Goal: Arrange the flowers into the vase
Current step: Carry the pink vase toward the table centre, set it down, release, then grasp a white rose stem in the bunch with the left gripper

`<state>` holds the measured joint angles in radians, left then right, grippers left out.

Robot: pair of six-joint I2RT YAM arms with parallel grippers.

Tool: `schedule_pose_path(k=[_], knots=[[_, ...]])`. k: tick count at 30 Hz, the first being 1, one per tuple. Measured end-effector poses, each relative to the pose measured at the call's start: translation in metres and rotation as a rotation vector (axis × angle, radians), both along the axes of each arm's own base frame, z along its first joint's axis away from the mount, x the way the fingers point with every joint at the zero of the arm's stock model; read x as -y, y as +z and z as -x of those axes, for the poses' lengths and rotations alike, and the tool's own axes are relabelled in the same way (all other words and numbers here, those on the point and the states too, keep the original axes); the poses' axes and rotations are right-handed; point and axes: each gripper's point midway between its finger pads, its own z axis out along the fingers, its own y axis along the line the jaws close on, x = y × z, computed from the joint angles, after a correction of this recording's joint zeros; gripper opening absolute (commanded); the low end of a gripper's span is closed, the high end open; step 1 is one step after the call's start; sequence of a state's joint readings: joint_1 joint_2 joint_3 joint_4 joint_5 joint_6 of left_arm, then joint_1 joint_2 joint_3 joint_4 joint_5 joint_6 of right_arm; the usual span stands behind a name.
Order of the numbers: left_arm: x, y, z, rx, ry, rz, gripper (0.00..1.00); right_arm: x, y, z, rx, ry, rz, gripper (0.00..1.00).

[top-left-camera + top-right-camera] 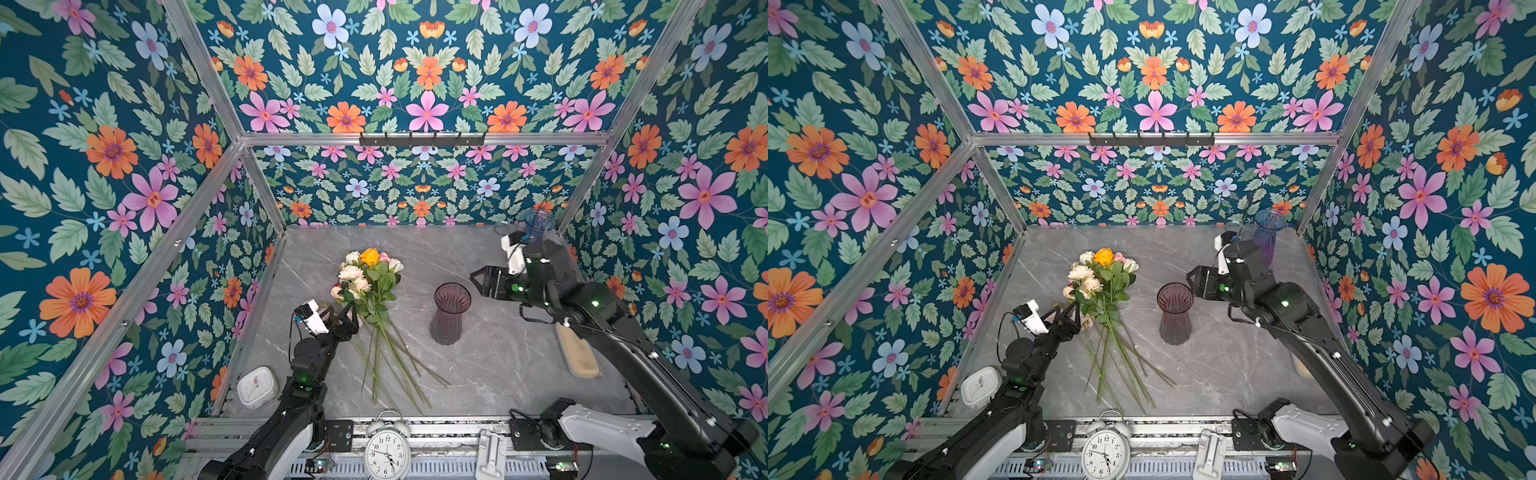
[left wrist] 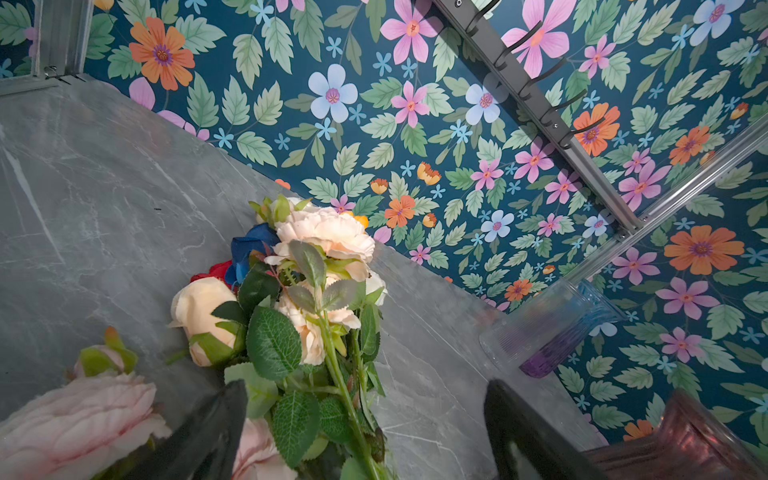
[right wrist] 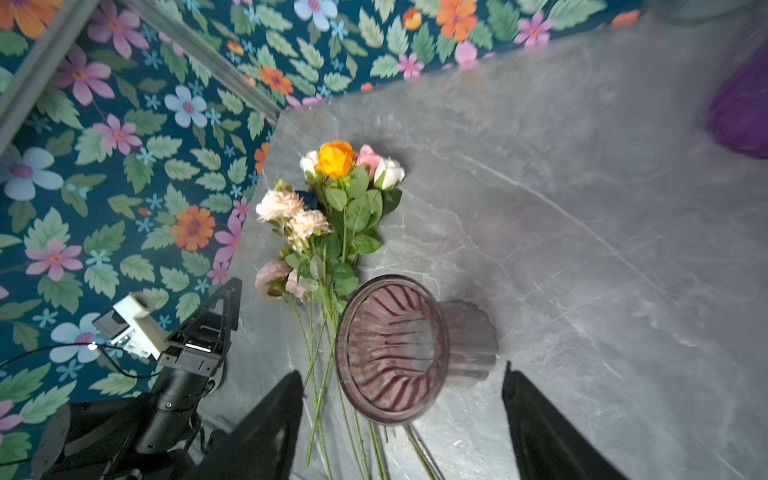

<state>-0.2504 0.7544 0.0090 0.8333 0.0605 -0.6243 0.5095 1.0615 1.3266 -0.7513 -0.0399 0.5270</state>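
lying flat, flowers [image 2: 316,316] run between spread jaws of the left gripper [image 2: 365,388].

The left arm [image 1: 309,357] and right arm [image 1: 623,345] are black, built of rounded jointed segments with small green lights [image 1: 515,287]. A white shell [image 1: 598,422] covers each base, dotted with perhaps screws. White camera blocks [image 1: 316,319] sit at the wrists, trailing thin black cables [image 1: 290,338]. The left gripper [image 1: 347,313] and right gripper [image 1: 476,283] have black tapering fingers [image 3: 266,428].
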Motion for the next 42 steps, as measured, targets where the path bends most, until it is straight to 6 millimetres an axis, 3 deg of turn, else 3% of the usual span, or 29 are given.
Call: schedule_pose_path(k=[2,4,6,8,14,17,19,23,25,33,42], knots=[[0.000,0.001,0.000,0.002,-0.001,0.000,0.93,0.027,0.000,0.003,0.026,-0.073,-0.017,0.77],[0.000,0.001,0.001,0.004,0.000,0.000,0.97,0.055,-0.017,0.004,0.016,-0.156,-0.048,0.76],[-0.001,-0.002,0.001,-0.011,0.003,-0.004,0.99,0.079,-0.048,0.008,-0.050,-0.238,-0.100,0.76],[-0.003,-0.007,0.000,-0.036,0.016,-0.009,0.99,0.090,-0.084,0.010,-0.126,-0.271,-0.161,0.76],[0.000,0.006,-0.009,-0.078,0.004,-0.018,1.00,0.082,-0.188,0.027,-0.358,-0.245,-0.236,0.76],[0.017,0.010,-0.013,-0.122,-0.082,-0.026,0.97,0.078,-0.223,0.033,-0.412,-0.234,-0.244,0.76],[0.029,0.008,-0.012,-0.162,-0.148,-0.036,0.90,0.077,-0.237,0.035,-0.410,-0.221,-0.245,0.75],[0.047,0.012,-0.014,-0.244,-0.236,-0.061,0.78,0.076,-0.248,0.034,-0.362,-0.194,-0.235,0.74],[0.052,0.010,-0.015,-0.292,-0.259,-0.070,0.77,0.076,-0.248,0.034,-0.332,-0.188,-0.235,0.74],[0.074,-0.053,0.005,-0.585,-0.368,-0.094,0.73,0.080,-0.233,0.034,-0.187,-0.187,-0.229,0.73],[0.088,-0.085,0.012,-0.719,-0.410,-0.106,0.63,0.084,-0.220,0.037,-0.089,-0.201,-0.241,0.72]])
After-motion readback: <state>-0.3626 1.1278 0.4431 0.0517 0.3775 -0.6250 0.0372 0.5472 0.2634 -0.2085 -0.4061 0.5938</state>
